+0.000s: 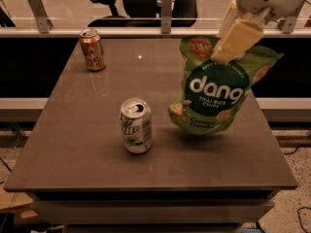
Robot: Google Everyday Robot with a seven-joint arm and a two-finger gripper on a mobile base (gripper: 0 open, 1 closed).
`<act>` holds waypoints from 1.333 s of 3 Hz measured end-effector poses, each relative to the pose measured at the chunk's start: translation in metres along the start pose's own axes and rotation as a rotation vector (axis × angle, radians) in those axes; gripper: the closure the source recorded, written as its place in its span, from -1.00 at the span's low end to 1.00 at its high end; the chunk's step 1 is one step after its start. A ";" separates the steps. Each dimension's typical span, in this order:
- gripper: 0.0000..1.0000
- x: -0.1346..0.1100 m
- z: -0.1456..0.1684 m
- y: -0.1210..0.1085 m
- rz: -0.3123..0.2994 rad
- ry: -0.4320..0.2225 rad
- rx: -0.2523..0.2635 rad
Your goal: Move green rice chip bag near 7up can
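Note:
The green rice chip bag [214,89], with white "dang" lettering, hangs tilted over the right half of the table. Its bottom edge is just above or touching the tabletop; I cannot tell which. My gripper [232,45] comes down from the top right, and its cream fingers [239,37] are shut on the bag's top edge. The 7up can [136,125], white and green with a silver top, stands upright at the table's centre front. It is a short gap to the left of the bag's bottom.
An orange-brown can [92,49] stands at the table's far left corner. The brown table [73,144] ends close in front of the 7up can. A rail with posts [166,11] and office chairs are behind the table.

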State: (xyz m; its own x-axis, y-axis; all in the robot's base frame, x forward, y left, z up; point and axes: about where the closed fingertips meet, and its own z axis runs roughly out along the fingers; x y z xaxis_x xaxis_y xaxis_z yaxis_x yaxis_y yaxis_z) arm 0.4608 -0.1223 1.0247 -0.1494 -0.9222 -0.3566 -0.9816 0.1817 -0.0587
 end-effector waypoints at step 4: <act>1.00 -0.012 0.033 -0.015 -0.047 0.091 -0.031</act>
State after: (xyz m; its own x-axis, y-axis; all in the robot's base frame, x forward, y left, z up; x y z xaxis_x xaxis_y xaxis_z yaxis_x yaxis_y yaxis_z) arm 0.4814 -0.1022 0.9989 -0.1116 -0.9571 -0.2675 -0.9909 0.1277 -0.0436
